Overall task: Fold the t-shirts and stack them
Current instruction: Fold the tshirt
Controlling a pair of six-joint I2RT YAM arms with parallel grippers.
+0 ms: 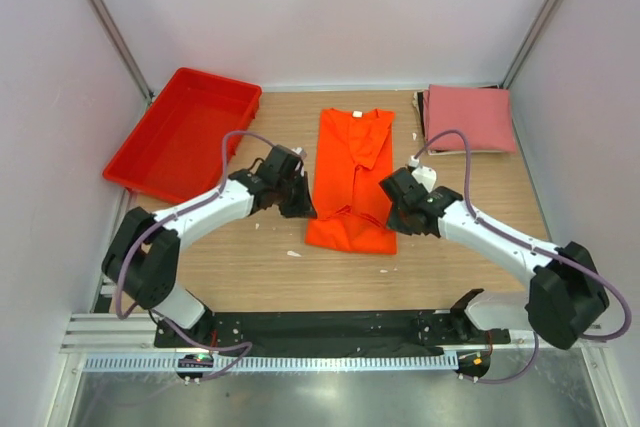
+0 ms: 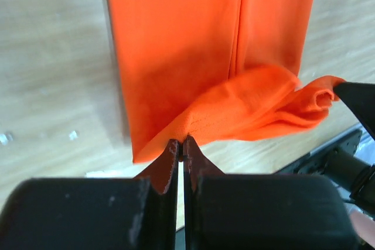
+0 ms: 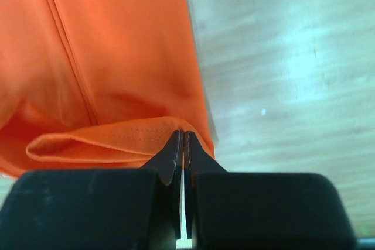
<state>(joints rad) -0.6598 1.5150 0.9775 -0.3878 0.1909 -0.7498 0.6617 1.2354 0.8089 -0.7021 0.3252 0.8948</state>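
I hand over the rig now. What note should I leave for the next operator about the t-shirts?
Both pairs of jaws are shut: left gripper on the near left hem corner of the orange t-shirt, right gripper on its near right corner. The orange t-shirt lies mid-table, sides already folded in. The pink t-shirt lies folded at the far right. Left to do: fold the orange one crosswise, then stack the two.
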